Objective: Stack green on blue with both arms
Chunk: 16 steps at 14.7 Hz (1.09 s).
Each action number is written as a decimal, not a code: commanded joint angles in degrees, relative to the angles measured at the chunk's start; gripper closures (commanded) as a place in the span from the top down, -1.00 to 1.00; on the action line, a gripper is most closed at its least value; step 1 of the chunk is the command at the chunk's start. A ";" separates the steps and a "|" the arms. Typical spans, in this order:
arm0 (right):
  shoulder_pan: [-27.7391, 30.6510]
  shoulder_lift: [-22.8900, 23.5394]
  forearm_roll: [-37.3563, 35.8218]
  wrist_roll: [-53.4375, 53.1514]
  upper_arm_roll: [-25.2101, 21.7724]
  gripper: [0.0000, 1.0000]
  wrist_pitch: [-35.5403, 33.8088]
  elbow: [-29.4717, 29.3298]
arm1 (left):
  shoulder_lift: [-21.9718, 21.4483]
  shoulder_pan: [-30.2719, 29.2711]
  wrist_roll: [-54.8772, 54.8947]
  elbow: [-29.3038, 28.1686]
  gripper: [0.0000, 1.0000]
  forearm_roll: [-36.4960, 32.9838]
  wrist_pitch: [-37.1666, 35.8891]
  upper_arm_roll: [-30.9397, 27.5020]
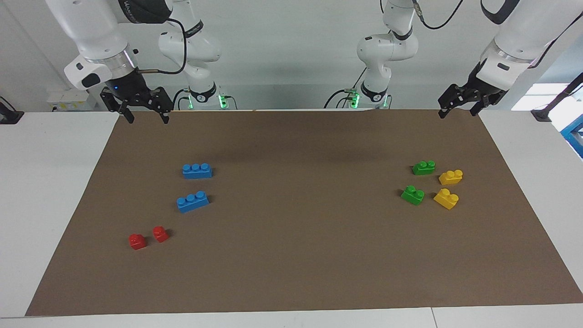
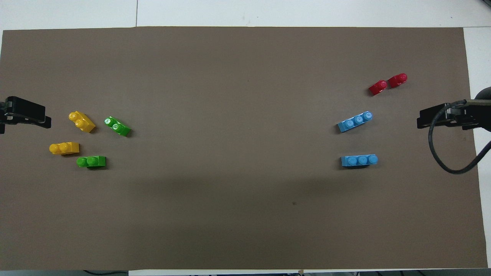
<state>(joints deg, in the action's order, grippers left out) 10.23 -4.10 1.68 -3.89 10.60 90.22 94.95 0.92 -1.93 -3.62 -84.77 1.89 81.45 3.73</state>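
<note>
Two green bricks lie on the brown mat toward the left arm's end: one (image 1: 423, 167) (image 2: 92, 161) nearer the robots, the other (image 1: 412, 195) (image 2: 117, 126) farther out. Two long blue bricks lie toward the right arm's end, one (image 1: 196, 171) (image 2: 359, 160) nearer the robots and one (image 1: 193, 201) (image 2: 355, 121) farther and slightly turned. My left gripper (image 1: 457, 112) (image 2: 25, 111) hangs open over the mat's edge at its own end, holding nothing. My right gripper (image 1: 147, 119) (image 2: 435, 118) hangs open and empty above the mat's edge at the other end. Both arms wait, apart from every brick.
Two yellow bricks (image 1: 451, 176) (image 1: 446, 198) lie right beside the green ones, closer to the table's end. Two small red bricks (image 1: 137, 241) (image 1: 160, 233) sit farther from the robots than the blue ones. The brown mat (image 1: 300, 237) covers most of the white table.
</note>
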 commanded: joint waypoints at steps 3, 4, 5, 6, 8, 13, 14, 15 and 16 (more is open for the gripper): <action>0.75 -0.56 -1.33 -0.15 0.56 0.97 -0.40 0.50 | 0.22 0.08 0.63 0.40 1.00 0.66 0.46 -0.04; 0.75 -0.56 -1.33 -0.15 0.56 0.97 -0.40 0.50 | 0.22 0.08 0.63 0.40 1.00 0.66 0.46 -0.12; 0.75 -0.56 -1.33 -0.15 0.56 0.97 -0.31 0.50 | 0.22 0.08 0.63 0.40 1.00 0.66 0.46 -0.12; 0.75 -0.56 -1.33 -0.15 0.56 0.97 -0.31 0.50 | 0.22 0.08 0.55 0.31 1.00 0.66 0.46 -0.12; 0.75 -0.56 -1.33 -0.15 0.56 0.97 -0.23 0.50 | -0.30 -0.01 -0.33 -0.65 1.00 0.75 1.16 -0.12; 0.75 -0.56 -1.33 -0.06 0.47 0.97 -0.31 0.50 | -7.75 0.08 -11.81 -17.31 1.00 0.84 12.99 -0.12; 0.75 -0.56 -1.33 0.02 0.47 0.97 -0.31 0.50 | -9.34 0.08 -14.72 -21.27 1.00 0.84 16.25 -0.12; 0.75 -0.56 -1.33 0.02 0.47 0.97 -0.31 0.50 | -10.49 0.08 -17.27 -24.44 1.00 0.84 18.98 -0.12; 0.75 -0.56 -1.33 0.02 0.47 0.97 -0.40 0.50 | -11.11 0.08 -18.95 -27.34 1.00 0.84 21.79 -0.12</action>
<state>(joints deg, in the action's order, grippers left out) 10.24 -4.10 1.68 -3.89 10.60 90.22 94.95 -4.65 -1.92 -18.26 -102.08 1.91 96.64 3.79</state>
